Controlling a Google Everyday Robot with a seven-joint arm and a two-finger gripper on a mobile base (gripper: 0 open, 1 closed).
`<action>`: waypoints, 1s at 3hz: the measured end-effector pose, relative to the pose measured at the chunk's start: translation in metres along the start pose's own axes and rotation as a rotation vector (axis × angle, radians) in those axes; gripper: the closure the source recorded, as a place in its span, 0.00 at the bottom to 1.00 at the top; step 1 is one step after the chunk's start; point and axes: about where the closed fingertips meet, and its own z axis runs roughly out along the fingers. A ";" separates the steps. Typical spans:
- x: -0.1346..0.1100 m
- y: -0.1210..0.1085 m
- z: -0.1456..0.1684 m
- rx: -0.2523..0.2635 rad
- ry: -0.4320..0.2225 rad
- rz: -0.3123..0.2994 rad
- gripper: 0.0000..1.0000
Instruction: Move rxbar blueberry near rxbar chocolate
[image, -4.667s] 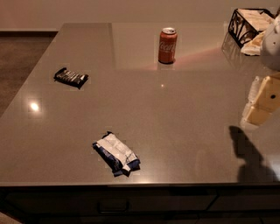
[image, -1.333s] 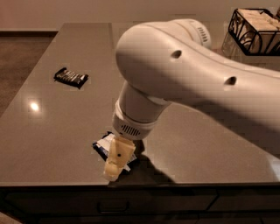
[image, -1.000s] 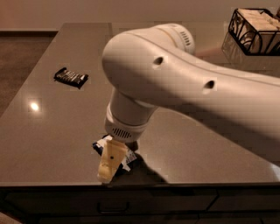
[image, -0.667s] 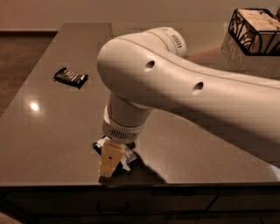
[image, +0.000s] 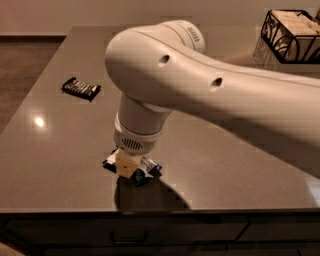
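The rxbar blueberry (image: 150, 169), a dark-blue wrapper with white on it, lies near the table's front edge; only its two ends show. My gripper (image: 127, 164) points straight down onto the middle of this bar and covers it. The large white arm (image: 210, 95) reaches in from the right and fills much of the camera view. The rxbar chocolate (image: 80, 88), a black wrapper with small white lettering, lies flat at the far left of the table, well apart from the gripper.
A black wire basket (image: 292, 36) with packets stands at the back right corner. The grey table (image: 60, 150) has its front edge just below the blue bar and its left edge past the black bar. Drawers show under the front edge.
The arm swung in from the right over the blue bar. Over the last second the gripper began to close on the bar. Only the black bar lies where it was.
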 end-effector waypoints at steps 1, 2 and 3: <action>-0.016 -0.019 -0.012 0.015 -0.004 -0.015 0.88; -0.048 -0.045 -0.026 0.040 -0.018 -0.054 1.00; -0.087 -0.076 -0.033 0.073 -0.046 -0.093 1.00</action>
